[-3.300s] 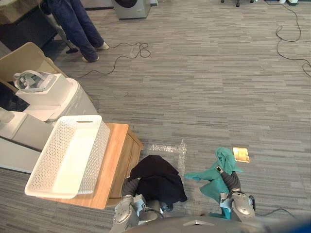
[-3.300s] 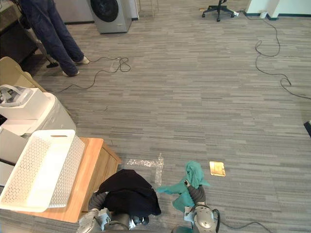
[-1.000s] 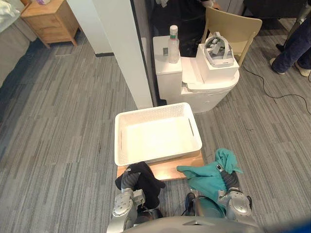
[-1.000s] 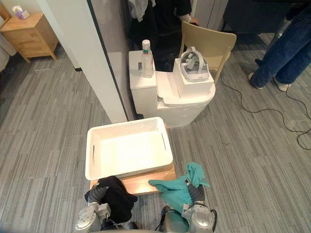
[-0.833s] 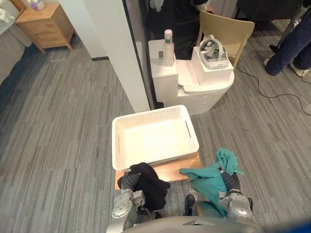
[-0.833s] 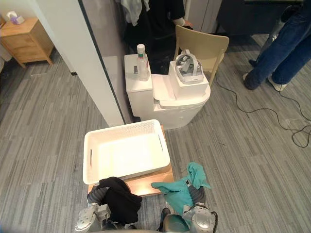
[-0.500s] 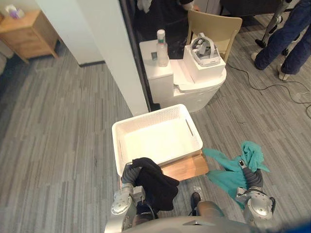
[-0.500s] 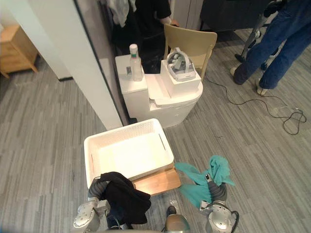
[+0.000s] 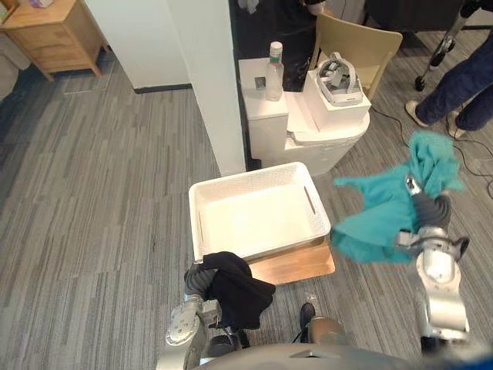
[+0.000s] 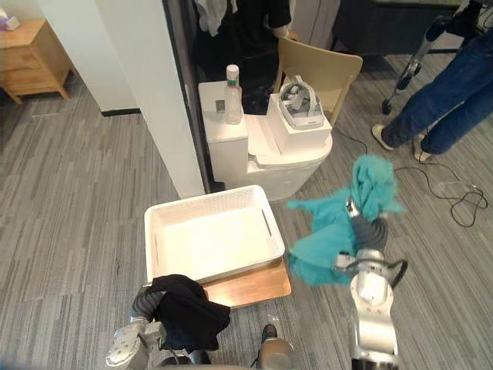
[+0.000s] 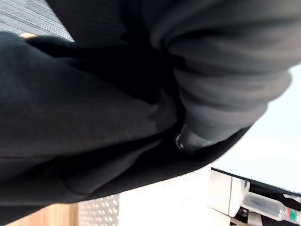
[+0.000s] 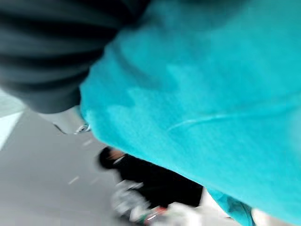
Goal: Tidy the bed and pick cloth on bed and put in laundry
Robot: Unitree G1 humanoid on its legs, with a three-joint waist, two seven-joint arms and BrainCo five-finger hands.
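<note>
A white perforated laundry basket (image 9: 258, 217) sits on a low wooden table (image 9: 296, 267) in front of me. A black cloth (image 9: 237, 287) is draped over my left hand (image 9: 197, 279), low by the basket's near left corner; the cloth also shows dark in the left wrist view (image 11: 70, 117). My right hand (image 9: 426, 210) is raised to the right of the basket, level with its far edge. A teal cloth (image 9: 381, 212) hangs from that hand. The basket holds nothing.
Behind the basket stands a white rounded unit (image 9: 308, 131) carrying a bottle (image 9: 274, 62) and a headset on a box (image 9: 339, 73). A tan chair (image 9: 362, 45), a white pillar (image 9: 206, 77), a wooden nightstand (image 9: 54, 31) and a person's legs (image 9: 466, 92) surround it.
My right arm has lifted the teal cloth up and out to the basket's right side. The black cloth stays at the basket's near edge. The camera has shifted a little.
</note>
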